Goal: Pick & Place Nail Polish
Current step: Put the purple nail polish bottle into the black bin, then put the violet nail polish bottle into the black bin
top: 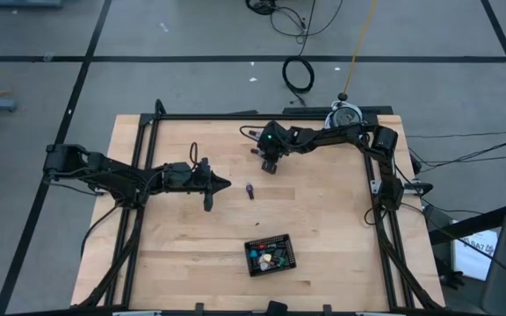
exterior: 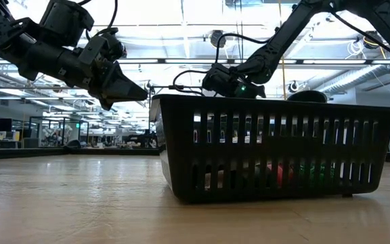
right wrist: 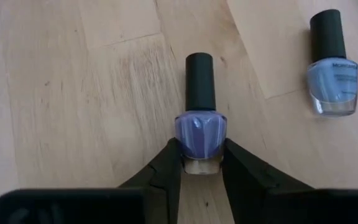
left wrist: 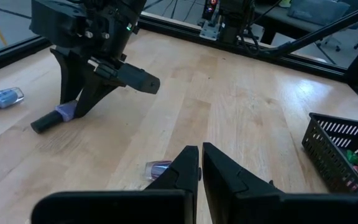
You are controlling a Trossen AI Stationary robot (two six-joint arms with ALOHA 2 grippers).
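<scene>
A purple nail polish bottle (right wrist: pixel 201 127) with a black cap lies on its side on the wooden table, far of the middle. My right gripper (right wrist: pixel 201 152) (top: pixel 269 165) is closing on it. A light blue bottle (right wrist: pixel 332 68) lies beside it, untouched. A dark purple bottle (top: pixel 250 190) lies on its side just ahead of my left gripper (top: pixel 222 184), which hovers shut and touches nothing. Its fingers (left wrist: pixel 191 168) partly hide this bottle (left wrist: pixel 157 169). My right gripper has the purple bottle's glass body (right wrist: pixel 185 134) between its two closing fingers, one on each side, near the base. The fingers slant down from the base end and lie along the bottle, whose cap (right wrist: pixel 199 81) points away. The bottle lies flat on the table.
A black slotted basket (top: pixel 269 254) stands near the table's front edge and holds several small bottles. In the low view it (exterior: pixel 276 149) fills the foreground and hides my right gripper. A black frame (top: pixel 235 117) runs along the table's far edge. Bare wood lies between basket and grippers.
</scene>
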